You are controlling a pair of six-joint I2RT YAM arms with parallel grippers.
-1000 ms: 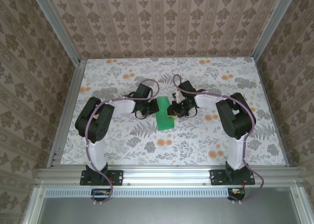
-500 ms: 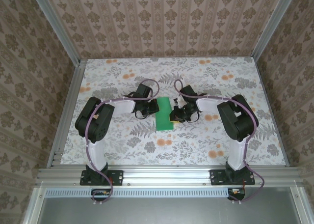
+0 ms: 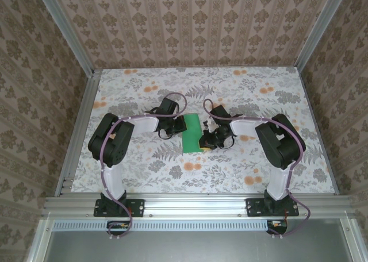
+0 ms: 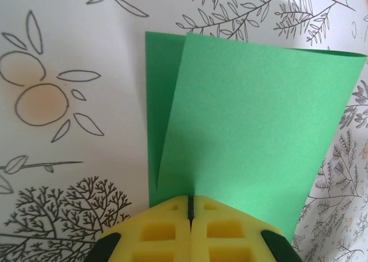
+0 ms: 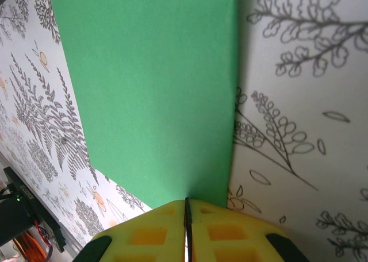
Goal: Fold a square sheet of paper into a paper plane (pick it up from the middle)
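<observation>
- Fingers first: the left fingers (image 4: 172, 219) are pressed tight together and pinch the near edge of the top flap of the square sheet of paper (image 4: 259, 130)
- The right fingers (image 5: 167, 219) are pressed together too, right at the paper's edge; I cannot tell if paper is caught between them
- The paper is folded over and lies on the worktop (image 3: 144, 170), in the middle between the two arms
- What could go wrong: the top flap sits crooked over the layer under it, so pressing it flat like this would likely make a slanted crease and a lopsided plane
- If the two arms pull different ways, the thin paper could tear, crumple or slide out of the pinch
- If the flap slips free, it may spring open and undo the fold
- The left wrist view shows a strip of the bottom layer peeking out on one side, with the flap lifted off it
- The right wrist view shows one long, straight edge of the paper (image 5: 149, 89) instead
- The top view shows the paper (image 3: 191, 130) as a narrow green strip with an arm on each side, but it is too small there to see layers
</observation>
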